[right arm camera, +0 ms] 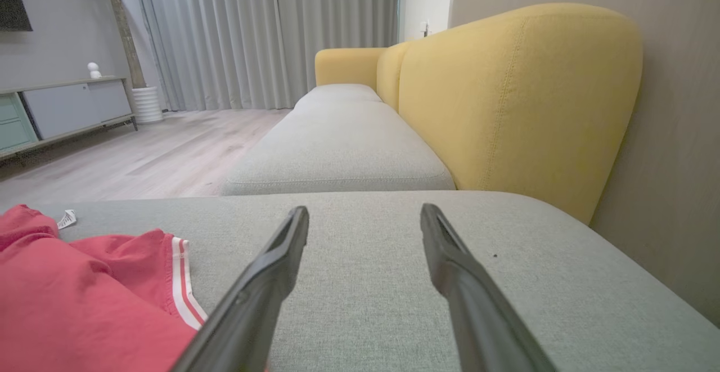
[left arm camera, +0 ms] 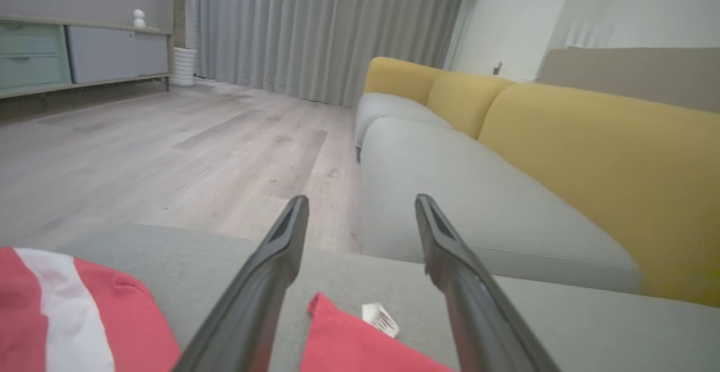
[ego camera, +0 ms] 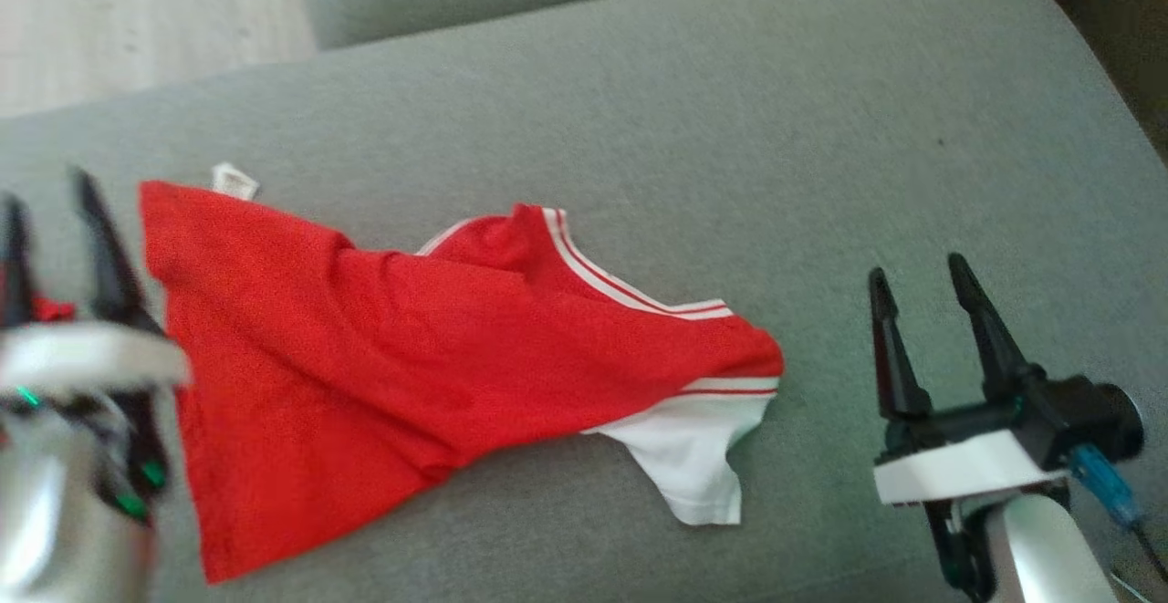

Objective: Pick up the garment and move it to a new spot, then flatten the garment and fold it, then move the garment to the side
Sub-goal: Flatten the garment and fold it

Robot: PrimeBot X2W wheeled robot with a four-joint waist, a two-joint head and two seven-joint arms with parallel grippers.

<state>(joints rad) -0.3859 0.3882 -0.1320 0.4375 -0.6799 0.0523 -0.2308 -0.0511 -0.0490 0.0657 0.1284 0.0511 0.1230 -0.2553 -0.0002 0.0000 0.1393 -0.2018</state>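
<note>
Red jersey garment (ego camera: 411, 357) with white striped trim lies rumpled on the grey fabric sofa cushion (ego camera: 730, 129), its long axis running from one pair of jaws across to the other. The left gripper (ego camera: 47, 192) is nearer: its jaws stand released and empty, with a red corner and the small white label (left arm camera: 379, 318) just under and between them. The right gripper (ego camera: 917, 267), jaws likewise spread and empty, has a stretch of cushion between it and the garment's white end, off to its left. A mustard-yellow backrest (right arm camera: 506, 90) rises beyond the right jaws. Neither approach looks obstructed to me.
</note>
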